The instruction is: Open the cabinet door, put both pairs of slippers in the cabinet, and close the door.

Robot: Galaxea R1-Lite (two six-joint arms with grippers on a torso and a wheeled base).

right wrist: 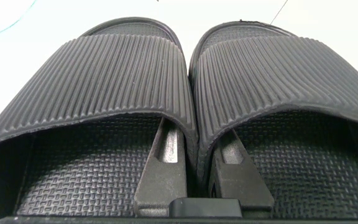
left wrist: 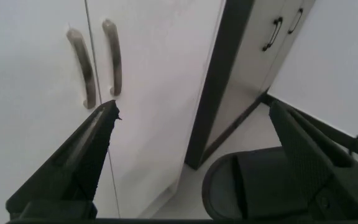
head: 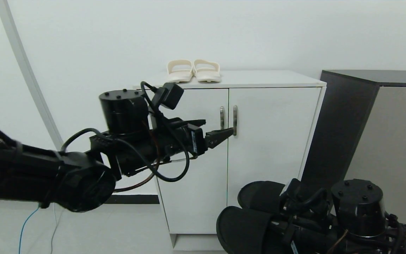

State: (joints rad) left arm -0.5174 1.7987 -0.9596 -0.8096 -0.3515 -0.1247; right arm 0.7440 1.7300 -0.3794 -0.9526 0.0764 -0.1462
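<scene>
While the cabinet (head: 273,158) is shut, its stiff handle (head: 235,120) the proper hold just beside the spread left hand (left wrist: 192,109), the right hand (right wrist: 199,158) pinches the black slippers (head: 247,229), judged light and pliable, low before it.

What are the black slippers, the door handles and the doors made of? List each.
Black slippers: likely soft rubber or foam, matte black, with ribbed straps and textured footbeds. Handles: probably brushed metal, going by the dull silver sheen. Doors: seemingly white laminated board, smooth and matte.
</scene>
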